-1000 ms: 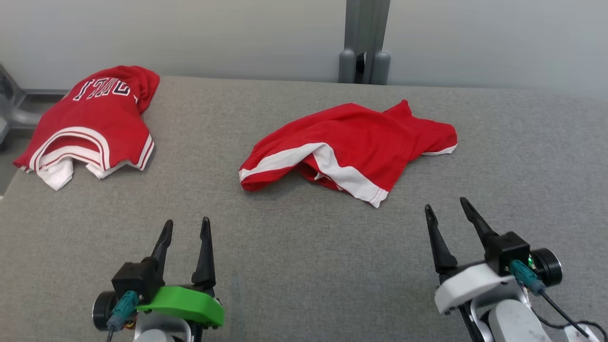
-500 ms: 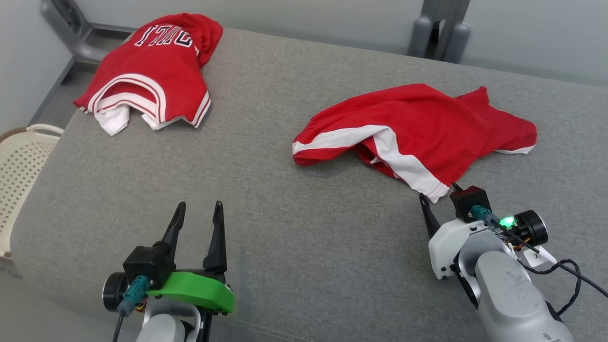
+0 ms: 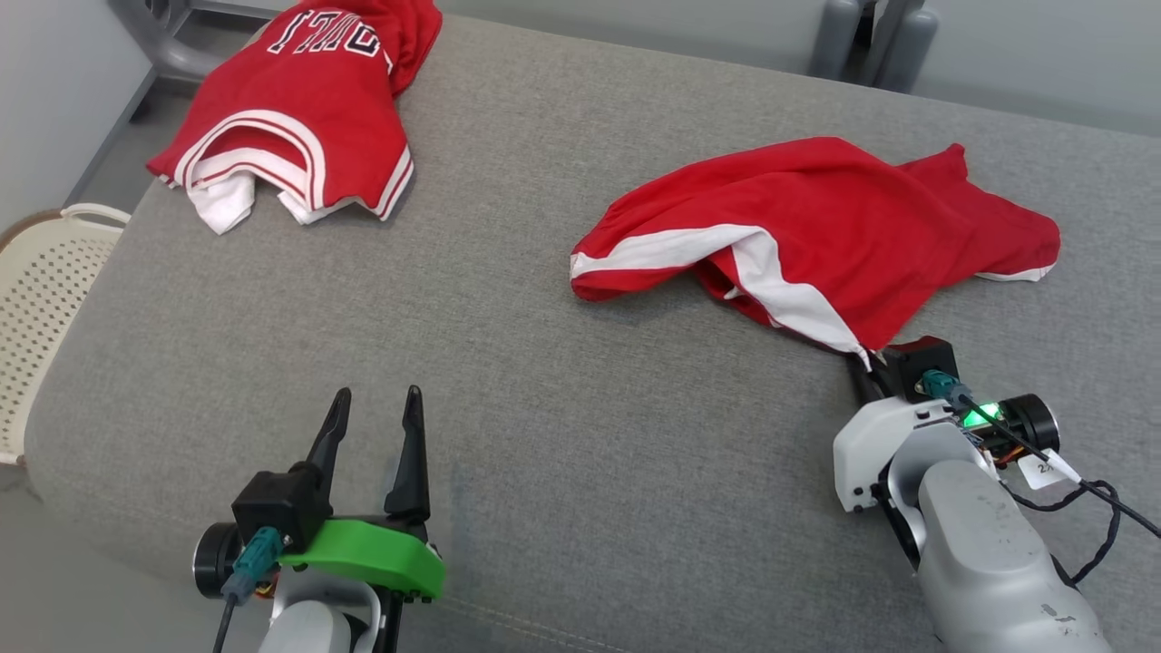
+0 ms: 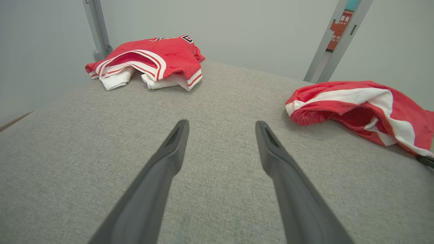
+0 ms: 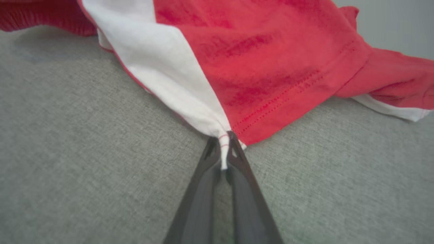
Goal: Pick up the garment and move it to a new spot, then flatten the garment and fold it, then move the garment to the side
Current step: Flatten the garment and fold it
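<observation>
Two crumpled red garments (image 3: 816, 218), white-striped, on coarse grey fabric (image 3: 544, 435); right gripper (image 5: 222, 140) pinches the right one's five-o'clock corner, left gripper (image 3: 377, 394) gapes.

Left gripper (image 3: 377, 392): open; its two dark fingers (image 3: 410, 453) stand well apart and point up the head view.
Left wrist (image 3: 363, 564): it has a green cover and sits low, at the lower left.
Right gripper (image 3: 866, 365): closed; the fingers are pressed together on a corner of the garment (image 3: 816, 209).
Right wrist (image 3: 884, 449): it has a white cover, and a green light (image 3: 981, 415) is on beside it.
Right forearm (image 3: 993, 562): pale grey, it reaches from the lower right up toward the gripper.
</observation>
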